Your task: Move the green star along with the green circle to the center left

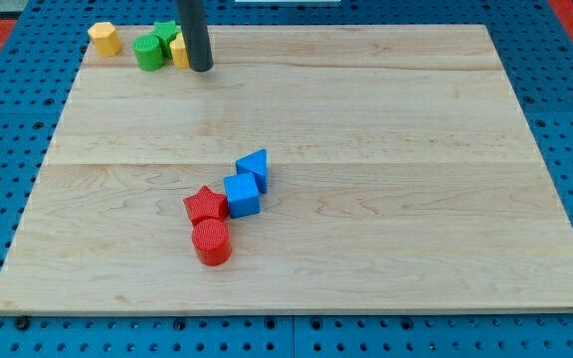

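Observation:
The green circle [148, 52] sits near the board's top left corner. The green star [166, 32] is just behind it at the view's top, touching it and partly hidden by a yellow block. My tip [200, 68] rests on the board just right of these blocks, with the yellow block [178, 50] wedged between the rod and the green circle.
A yellow hexagon-like block [105, 39] lies left of the green circle. Near the board's middle a blue triangle [254, 167], a blue cube [242, 194], a red star [206, 205] and a red cylinder [211, 242] form a touching diagonal chain. The wooden board [386, 149] lies on a blue pegboard.

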